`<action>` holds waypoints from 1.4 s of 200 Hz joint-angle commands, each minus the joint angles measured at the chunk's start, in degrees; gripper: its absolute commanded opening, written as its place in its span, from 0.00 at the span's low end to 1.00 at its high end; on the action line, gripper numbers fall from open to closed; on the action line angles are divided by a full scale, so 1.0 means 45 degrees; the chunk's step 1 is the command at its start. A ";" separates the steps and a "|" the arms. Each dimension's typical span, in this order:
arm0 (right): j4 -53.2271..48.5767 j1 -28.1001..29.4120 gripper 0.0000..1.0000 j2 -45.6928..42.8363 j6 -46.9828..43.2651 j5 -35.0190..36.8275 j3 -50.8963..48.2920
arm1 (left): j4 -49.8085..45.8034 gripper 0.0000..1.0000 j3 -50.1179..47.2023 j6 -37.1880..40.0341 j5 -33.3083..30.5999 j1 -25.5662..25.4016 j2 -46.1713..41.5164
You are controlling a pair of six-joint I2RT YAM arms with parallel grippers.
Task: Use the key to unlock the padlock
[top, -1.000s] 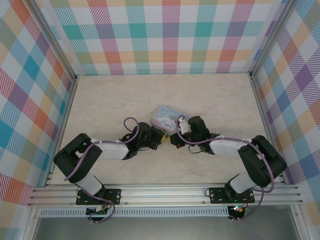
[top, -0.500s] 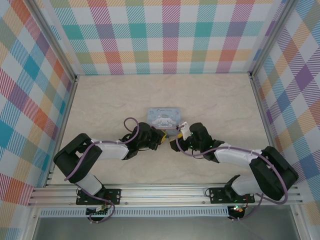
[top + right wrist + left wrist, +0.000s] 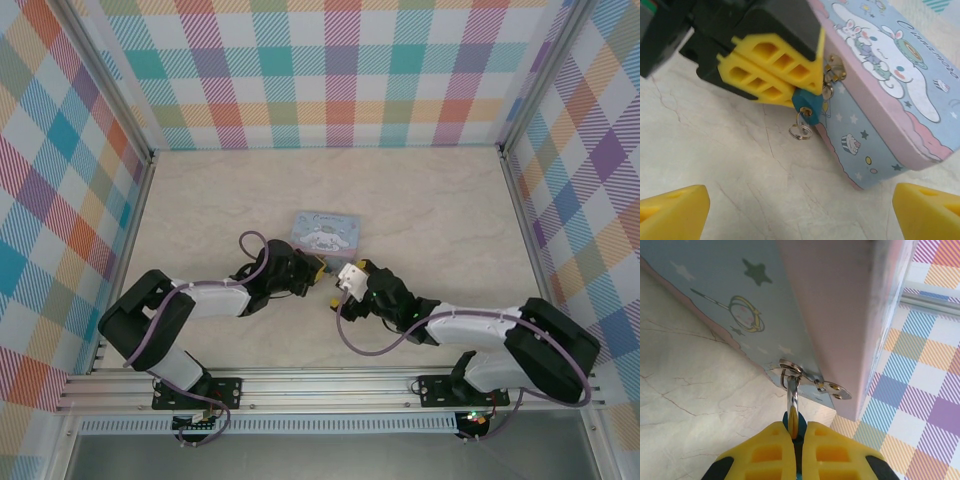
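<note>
On the table [image 3: 450, 210], the padlock [image 3: 807, 105] sits pinched at the tip of the left gripper [image 3: 792, 86], its shackle hooked through a hasp [image 3: 812, 380] on the tin [image 3: 880, 100] just ahead. A small ring [image 3: 801, 131] hangs below the padlock. The right gripper [image 3: 800, 210] faces them from a short way off, fingers spread to either side.

one tin [image 3: 890, 100], one padlock [image 3: 807, 106], two claws [image 3: 800, 436] [image 3: 800, 215].
</note>
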 commanded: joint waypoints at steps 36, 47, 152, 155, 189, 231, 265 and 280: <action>0.3358 0.0573 0.83 0.1931 -0.2620 0.2211 0.0639 | -0.0408 0.00 0.0176 0.0603 0.0539 0.0284 -0.0698; 0.3403 0.0575 0.77 0.1974 -0.2674 0.2231 0.0721 | -0.0467 0.00 0.0222 0.0639 0.0582 0.0284 -0.0699; 0.2527 0.0611 0.32 0.2132 -0.1806 0.1416 0.1151 | -0.0356 0.00 0.0282 0.0637 0.0544 0.0284 -0.0601; 0.2506 0.0616 0.32 0.2142 -0.1803 0.1416 0.1160 | -0.0349 0.00 0.0277 0.0622 0.0544 0.0284 -0.0601; 0.2312 0.0653 0.32 0.2162 -0.1716 0.1319 0.1210 | -0.0278 0.00 0.0276 0.0614 0.0525 0.0284 -0.0558; 0.2280 0.0887 0.38 0.2328 -0.1623 0.1299 0.1190 | -0.0251 0.00 0.0237 0.0602 0.0496 0.0284 -0.0542; 0.2235 0.1053 0.41 0.2517 -0.1736 0.1384 0.1264 | -0.0172 0.00 0.0223 0.0595 0.0525 0.0284 -0.0484; 0.2373 0.1087 0.40 0.2562 -0.1729 0.1519 0.1262 | -0.0133 0.00 0.0236 0.0563 0.0568 0.0284 -0.0446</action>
